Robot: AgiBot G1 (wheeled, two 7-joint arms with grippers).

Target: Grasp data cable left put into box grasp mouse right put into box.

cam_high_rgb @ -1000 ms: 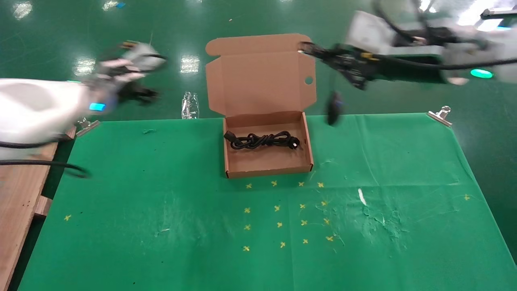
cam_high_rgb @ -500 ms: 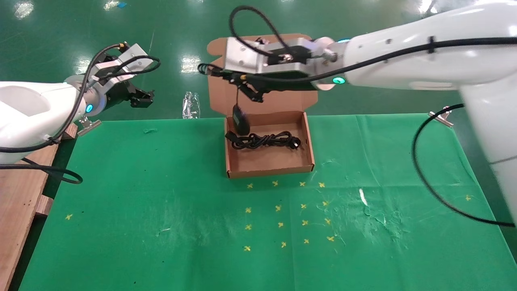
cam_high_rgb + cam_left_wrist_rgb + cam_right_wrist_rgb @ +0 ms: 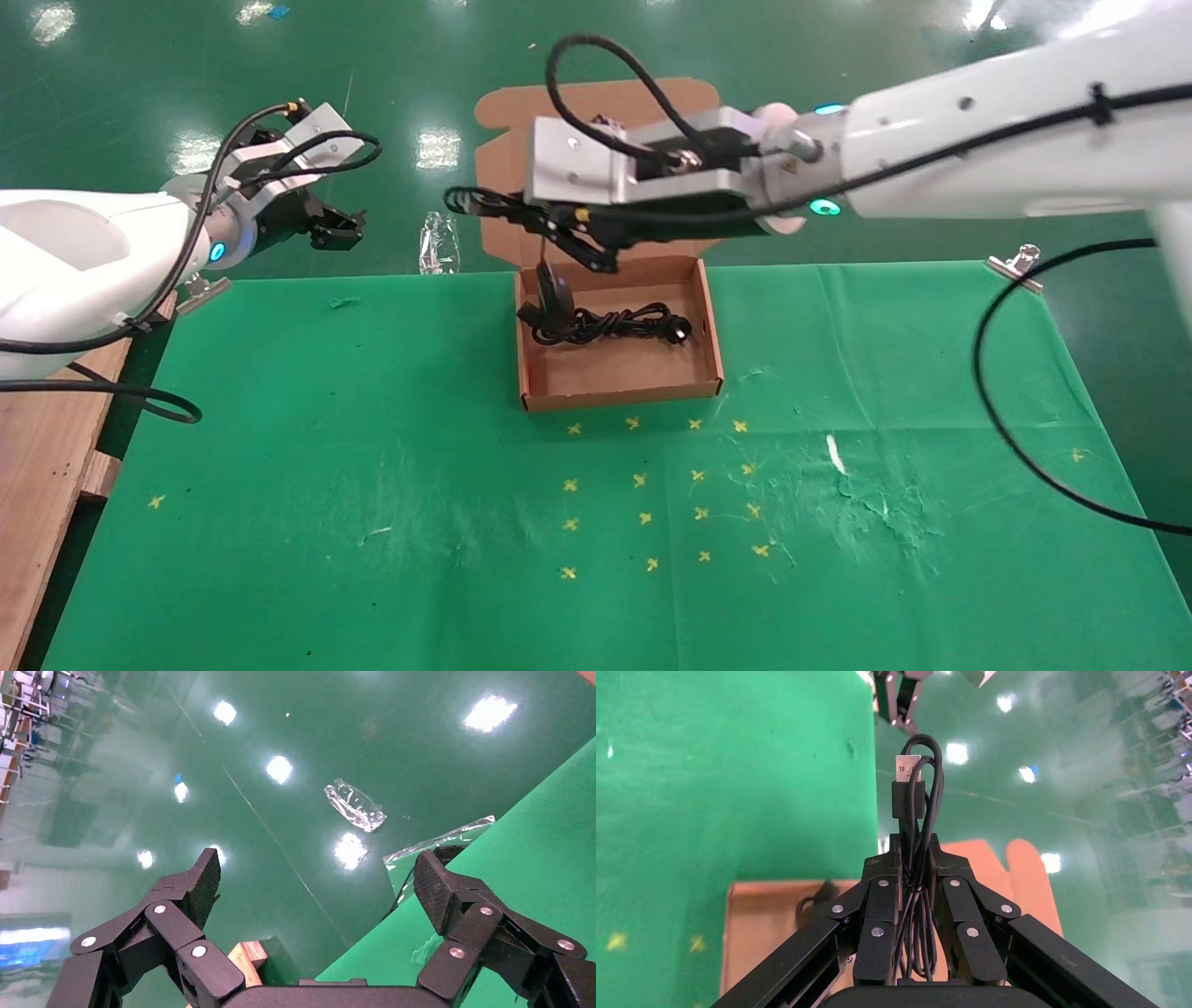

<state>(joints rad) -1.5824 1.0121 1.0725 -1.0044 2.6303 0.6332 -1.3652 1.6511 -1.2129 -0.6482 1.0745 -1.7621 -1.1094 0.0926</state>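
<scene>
Mouse (image 3: pixel 556 296): hangs by its thin wire (image 3: pixel 918 881) over the left end of the box (image 3: pixel 619 377), low, w/ its body at the level of the left end of the data cable (image 3: pixel 610 323); contact w/ cable or box cannot be told. Wire bundle is clamped between the fingers (image 3: pixel 878 910) of the right gripper (image 3: pixel 577 244); the USB plug (image 3: pixel 907 787) and a wire loop stick out past the fingertips. Right gripper is above the box's back-left corner, arm reaching in from the right.

Data cable: coiled bundle lying inside the box tray, toward its back half, plug end at the right.

Box: open, lid up at the back, on the green counter (image 3: pixel 372 485) near its far edge.

Left gripper (image 3: pixel 321 224): off the counter's far-left corner, over the floor, fingers (image 3: pixel 193 888) spread wide, holding nothing. A clear plastic bag (image 3: pixel 355 806) lies on the floor beyond it
</scene>
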